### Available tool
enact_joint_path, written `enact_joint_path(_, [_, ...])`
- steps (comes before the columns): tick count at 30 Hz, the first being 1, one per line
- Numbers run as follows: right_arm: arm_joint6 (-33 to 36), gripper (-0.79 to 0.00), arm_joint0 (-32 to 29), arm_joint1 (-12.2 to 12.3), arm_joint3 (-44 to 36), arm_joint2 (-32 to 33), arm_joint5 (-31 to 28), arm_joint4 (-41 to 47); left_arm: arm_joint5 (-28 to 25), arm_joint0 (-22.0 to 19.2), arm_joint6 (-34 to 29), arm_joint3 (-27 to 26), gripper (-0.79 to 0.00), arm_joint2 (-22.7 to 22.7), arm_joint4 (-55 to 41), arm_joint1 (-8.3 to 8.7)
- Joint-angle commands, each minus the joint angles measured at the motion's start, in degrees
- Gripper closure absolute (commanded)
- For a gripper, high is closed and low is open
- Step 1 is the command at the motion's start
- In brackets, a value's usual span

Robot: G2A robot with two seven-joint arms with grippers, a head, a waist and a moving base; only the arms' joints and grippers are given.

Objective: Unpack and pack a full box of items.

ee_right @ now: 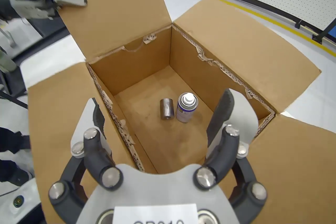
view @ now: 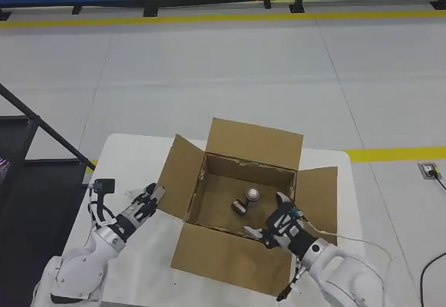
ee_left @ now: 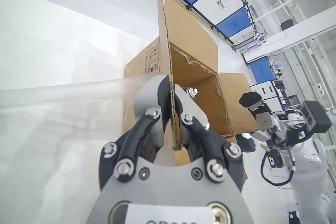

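Two items, a can (ee_right: 185, 107) and a cylinder (ee_right: 167, 109), sit side by side mid-floor in the box (view: 242, 257), the can upright. Both lie below the nearer right gripper (ee_right: 160, 99), fingers spread wide over the near edge. The left gripper (ee_left: 170, 86) is clamped on the left flap (ee_left: 164, 38).

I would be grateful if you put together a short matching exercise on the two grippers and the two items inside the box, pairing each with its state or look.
Things:
1. left gripper
2. right gripper
3. spray can
4. metal cylinder

States:
a. stands upright, white top
b. fingers open, above the box
c. bare grey metal
d. fingers shut on a flap

Pairs: 1-d, 2-b, 3-a, 4-c
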Motion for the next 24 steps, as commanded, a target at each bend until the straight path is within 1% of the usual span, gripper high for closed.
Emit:
enact_joint_path(1, [2.2,-0.785,2.5,-0.5,1.1,-3.3,1.8,-2.7,-0.1,0.7,0.3,-0.2,0.000,-0.9,-0.6,0.16])
enact_joint_path(4, [5.6,-0.785,6.0,-1.3,2.8,-7.5,4.5,-4.6,-0.7,2.0,0.6,-0.3,0.000,-2.2,-1.8,0.39])
enact_joint_path(8, [11.7,-0.785,11.9,-2.6,6.1,-12.2,6.3,-3.2,-1.5,3.4,1.0,-0.2,0.000,-3.5,-2.6,0.68])
enact_joint_path(17, [24.5,-0.785,25.9,-6.1,18.2,-20.2,9.7,0.5,-2.9,6.4,2.9,-0.1,0.000,-5.2,-4.4,1.10])
enact_joint_path(23, [28.1,-0.785,32.2,-8.4,26.9,-23.6,12.3,2.9,-3.7,7.7,4.0,-0.1,0.000,-6.1,-5.1,1.37])
enact_joint_path(24, [28.9,-0.785,33.0,-8.7,28.6,-24.0,12.7,2.8,-3.8,7.8,4.0,0.0,-0.043,-6.2,-5.4,1.41])
